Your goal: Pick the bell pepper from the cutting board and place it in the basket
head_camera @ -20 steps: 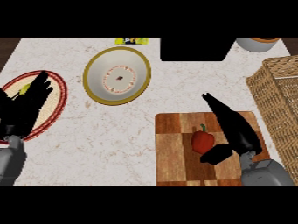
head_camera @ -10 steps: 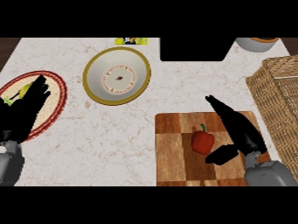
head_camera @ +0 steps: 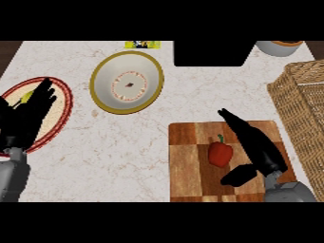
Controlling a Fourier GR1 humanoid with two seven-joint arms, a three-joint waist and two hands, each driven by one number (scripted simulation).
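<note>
On the counter, head view:
Right hand (head_camera: 257,148): fingers straight and apart, over the cutting board (head_camera: 192,161).
Bell pepper (head_camera: 220,153): on the board, just left of that hand.
Basket (head_camera: 317,118): to its right.
Left hand (head_camera: 23,118): open, over red-rimmed plate (head_camera: 61,102).
Writing: none readable.

I see the bell pepper (head_camera: 220,154) on the cutting board (head_camera: 192,161), basket (head_camera: 315,118) just right of it, two plates (head_camera: 128,81) to the left.

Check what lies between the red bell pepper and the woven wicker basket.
In the head view, the right hand and a strip of wooden cutting board separate the red bell pepper from the woven wicker basket.
</note>
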